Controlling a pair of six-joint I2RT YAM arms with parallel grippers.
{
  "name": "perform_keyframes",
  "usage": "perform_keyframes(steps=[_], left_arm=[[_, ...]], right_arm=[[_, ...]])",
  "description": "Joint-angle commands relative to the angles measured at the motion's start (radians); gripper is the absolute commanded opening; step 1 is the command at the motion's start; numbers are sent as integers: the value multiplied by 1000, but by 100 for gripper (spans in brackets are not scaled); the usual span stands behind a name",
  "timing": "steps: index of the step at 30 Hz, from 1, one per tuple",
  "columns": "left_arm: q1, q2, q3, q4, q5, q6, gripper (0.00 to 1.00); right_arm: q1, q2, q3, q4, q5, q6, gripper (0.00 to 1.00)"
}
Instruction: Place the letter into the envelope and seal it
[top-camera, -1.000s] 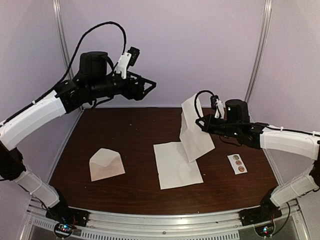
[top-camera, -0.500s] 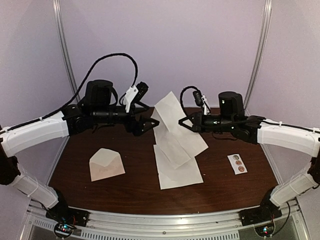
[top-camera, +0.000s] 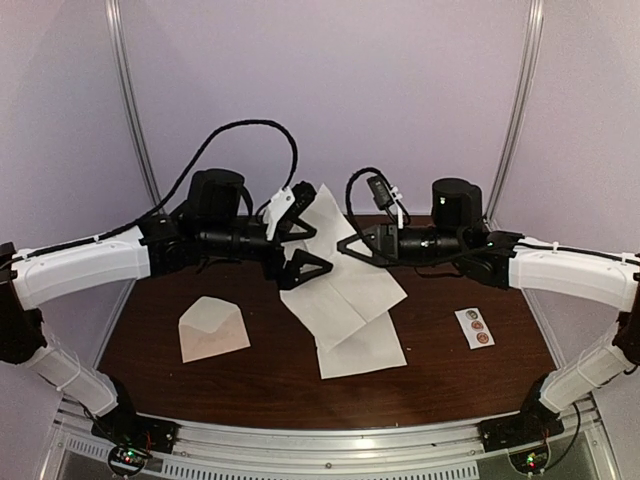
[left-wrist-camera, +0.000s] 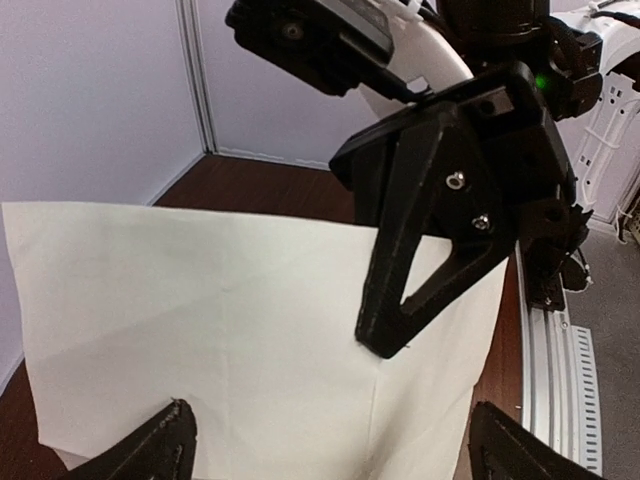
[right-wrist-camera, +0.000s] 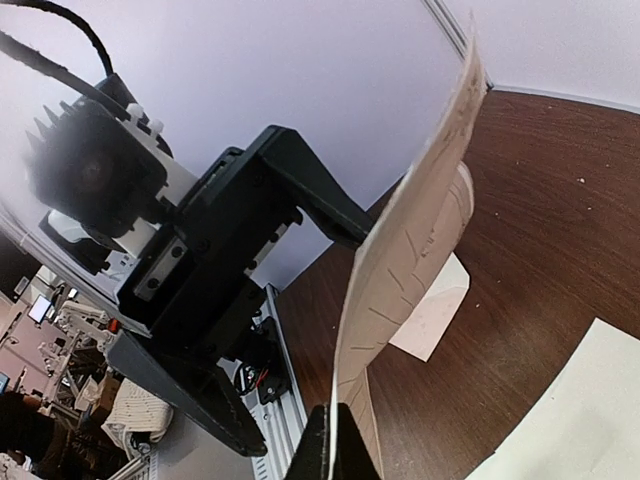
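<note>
My right gripper (top-camera: 345, 247) is shut on one edge of the letter (top-camera: 335, 290), a creased off-white sheet that it holds up above the middle of the table. The sheet's lower end drapes onto a flat off-white sheet (top-camera: 372, 350); I cannot tell whether the two are joined. My left gripper (top-camera: 308, 248) faces the right one, open wide, its fingers both in front of the sheet. In the left wrist view the letter (left-wrist-camera: 200, 320) fills the space beyond my open fingertips (left-wrist-camera: 160, 445), with the right gripper (left-wrist-camera: 385, 345) pinching it. The tan envelope (top-camera: 212, 328) lies flap open at the left.
A white strip of round stickers (top-camera: 474, 327) lies on the brown table (top-camera: 260, 390) at the right. Metal frame posts (top-camera: 130, 100) and purple walls close in the back and sides. A rail (top-camera: 330, 440) runs along the near edge.
Both arms swung toward each other over the table's middle. The right gripper carried the letter left and higher. The left gripper dropped to it and opened fully in front of the sheet.
</note>
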Motion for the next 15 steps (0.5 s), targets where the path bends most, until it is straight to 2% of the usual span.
perform_keyframes(steps=[1,5,10,15], left_arm=[[-23,32,8,33,71,32,96],[-47,30,6,18,60,67,97],[-84,34,-2,-2,-57,110,96],[-106,40,-2,-19,-136,147,82]], right_arm=[[8,-18,12,105,-58,37,0],[8,-34,13,97,-34,41,0],[8,-40,19,89,-5,59,0],[7,-31,27,66,24,59,0]])
